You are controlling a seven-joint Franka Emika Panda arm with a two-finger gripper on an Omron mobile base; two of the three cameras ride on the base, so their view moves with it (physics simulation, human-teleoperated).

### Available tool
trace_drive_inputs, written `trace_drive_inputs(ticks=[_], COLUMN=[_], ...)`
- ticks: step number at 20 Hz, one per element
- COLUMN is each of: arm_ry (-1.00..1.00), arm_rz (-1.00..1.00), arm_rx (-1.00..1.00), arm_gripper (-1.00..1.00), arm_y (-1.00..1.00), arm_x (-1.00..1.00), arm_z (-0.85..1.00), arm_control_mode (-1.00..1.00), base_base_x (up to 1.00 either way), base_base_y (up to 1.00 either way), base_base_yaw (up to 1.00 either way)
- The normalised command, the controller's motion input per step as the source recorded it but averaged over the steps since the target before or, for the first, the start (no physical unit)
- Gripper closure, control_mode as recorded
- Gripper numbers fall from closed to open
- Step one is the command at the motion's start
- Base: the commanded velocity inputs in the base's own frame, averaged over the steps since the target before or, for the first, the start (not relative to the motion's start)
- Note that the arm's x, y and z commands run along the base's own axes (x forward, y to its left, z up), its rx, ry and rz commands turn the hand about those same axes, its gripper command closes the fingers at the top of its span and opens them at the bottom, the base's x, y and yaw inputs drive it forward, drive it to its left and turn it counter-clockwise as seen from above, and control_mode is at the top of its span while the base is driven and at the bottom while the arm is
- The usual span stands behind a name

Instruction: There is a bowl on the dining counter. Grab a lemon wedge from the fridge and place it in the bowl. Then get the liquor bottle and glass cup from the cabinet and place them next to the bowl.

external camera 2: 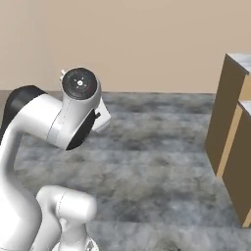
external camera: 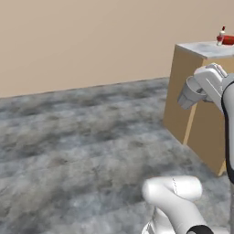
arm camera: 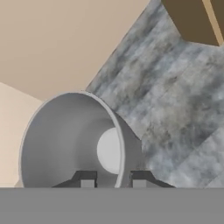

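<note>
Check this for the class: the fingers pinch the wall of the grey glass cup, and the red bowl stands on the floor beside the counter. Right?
Not quite. The bowl sits on top of the dining counter, next to the liquor bottle, as the left base view shows. The fingers do pinch the glass cup by its wall.

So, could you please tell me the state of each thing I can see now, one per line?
Cup: gripped by its wall, tilted with its mouth slanting up, empty.
Pincer: shut on the cup, one finger inside the rim, one outside.
Bottle: upright on the counter, capped.
Bowl: on the counter beside the bottle; contents cannot be told.
</note>
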Motion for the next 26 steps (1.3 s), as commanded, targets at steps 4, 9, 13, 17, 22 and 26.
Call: trace_drive_inputs(ticks=[4, 9, 13, 17, 22, 26], arm_ry=[0.0, 0.0, 0.0, 0.0, 0.0, 0.0], arm_rz=[0.0, 0.0, 0.0, 0.0, 0.0, 0.0], arm_rx=[0.0, 0.0, 0.0, 0.0, 0.0, 0.0], arm_gripper=[1.0, 1.0, 1.0, 1.0, 1.0, 1.0], arm_y=[0.0, 0.0, 0.0, 0.0, 0.0, 0.0], arm_x=[0.0, 0.0, 0.0, 0.0, 0.0, 0.0], arm_z=[0.0, 0.0, 0.0, 0.0, 0.0, 0.0], arm_control_mode=[1.0, 1.0, 1.0, 1.0, 1.0, 1.0], base_base_x=[1.0, 1.0, 1.0, 1.0, 1.0, 1.0], base_base_y=[0.09, 0.16, 0.25, 0.38, 0.51, 0.58], base_base_yaw=[-0.26, -0.26, -0.31, -0.34, -0.38, -0.4])
